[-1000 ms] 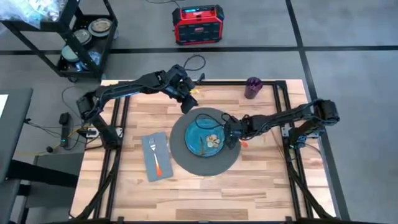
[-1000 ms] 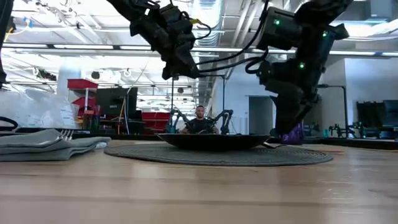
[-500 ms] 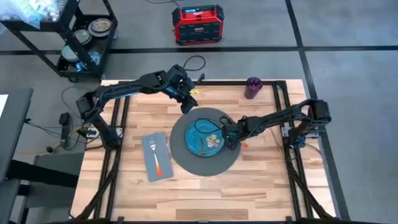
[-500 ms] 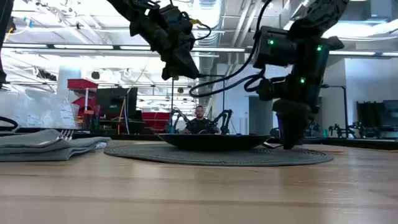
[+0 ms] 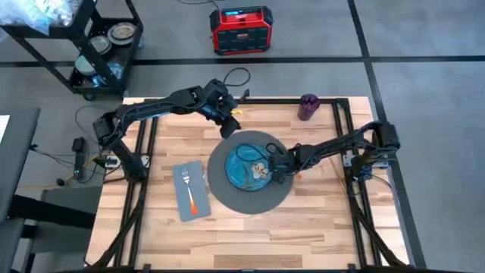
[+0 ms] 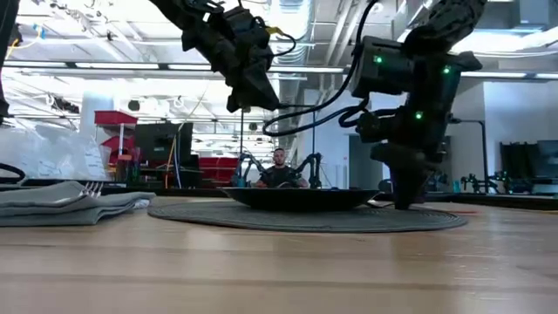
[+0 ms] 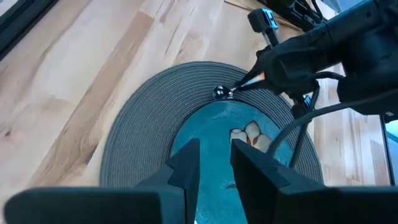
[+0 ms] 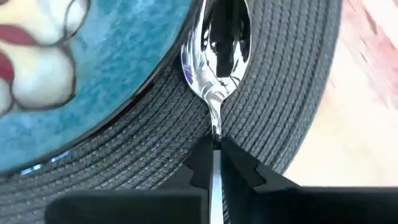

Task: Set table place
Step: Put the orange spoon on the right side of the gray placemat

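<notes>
I have the right gripper (image 5: 277,168) low over the round mat (image 5: 250,199), at the plate's (image 5: 244,168) three o'clock edge. Its jaws are closed tight on the neck of the spoon (image 8: 216,43), and in the right wrist view the shiny bowl rests where the plate's rim meets the woven mat. A sliver of orange handle shows just behind the gripper in the high view. From the low view the right gripper (image 6: 406,194) reaches down almost to the mat, beside the dark plate rim.

The left gripper (image 5: 229,126) hangs above the worktop (image 5: 318,227) at the mat's eleven o'clock, clear of the plate. Its jaws stand slightly apart with nothing between them, as the left wrist view shows, looking down on the blue-green plate and the spoon bowl beyond it.

The mat sits near the middle of the worktop with the plate centred on it. The grey napkin (image 5: 190,191) lies at the mat's nine o'clock, just beside it, with the orange-handled fork (image 5: 189,191) resting on top. The purple cup (image 5: 308,106) stands upright at the worktop's far edge, around one o'clock from the mat and well apart from it.

Beyond the worktop I see a red case (image 5: 241,29) on the floor and a black cart (image 5: 83,45) at the upper left.
</notes>
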